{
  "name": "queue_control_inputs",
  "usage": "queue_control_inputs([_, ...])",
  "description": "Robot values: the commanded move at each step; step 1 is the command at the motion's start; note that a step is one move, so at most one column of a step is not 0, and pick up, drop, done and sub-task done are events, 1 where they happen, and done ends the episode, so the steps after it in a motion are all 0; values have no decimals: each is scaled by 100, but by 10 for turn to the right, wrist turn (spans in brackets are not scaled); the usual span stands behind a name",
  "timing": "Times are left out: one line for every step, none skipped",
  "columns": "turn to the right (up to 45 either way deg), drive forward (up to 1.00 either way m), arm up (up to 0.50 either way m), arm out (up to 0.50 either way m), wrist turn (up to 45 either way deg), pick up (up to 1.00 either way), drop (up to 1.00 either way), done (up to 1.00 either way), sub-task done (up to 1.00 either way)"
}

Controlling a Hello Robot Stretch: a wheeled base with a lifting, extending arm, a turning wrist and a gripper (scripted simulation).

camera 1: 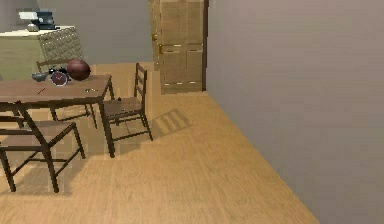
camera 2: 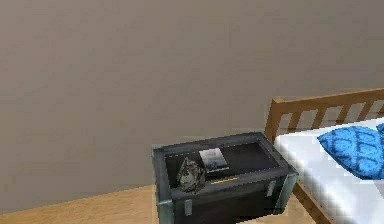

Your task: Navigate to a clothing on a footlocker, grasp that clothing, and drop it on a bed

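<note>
1. A white-sheeted bed with a wooden slatted headboard (camera 2: 318, 106) stands at the arm side view's right.
2. A dark grey box-shaped footlocker (camera 2: 235, 196) sits just beside it.
3. A crumpled grey clothing heap (camera 2: 190, 172) lies on the lid's left; its long axis is unclear.
4. How the fingers stand cannot be told.

ahead toward door (camera 1: 180, 45), sideways onto footlocker (camera 2: 250, 160)

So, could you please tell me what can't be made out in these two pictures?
Arm side view: the grey crumpled thing on the footlocker is too small to confirm as clothing.
Arm side view: the bed is cut off by the right and bottom edges.
Forward view: the dark bits beside the brown ball on the table are too small to name.
</note>
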Motion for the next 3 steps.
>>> queue_control_inputs([0, 0, 0, 40, 0, 0, 0, 0, 0])
queue_control_inputs([0, 0, 0, 0, 450, 0, 0, 0, 0])
queue_control_inputs([0, 0, 0, 0, 450, 0, 0, 0, 0])
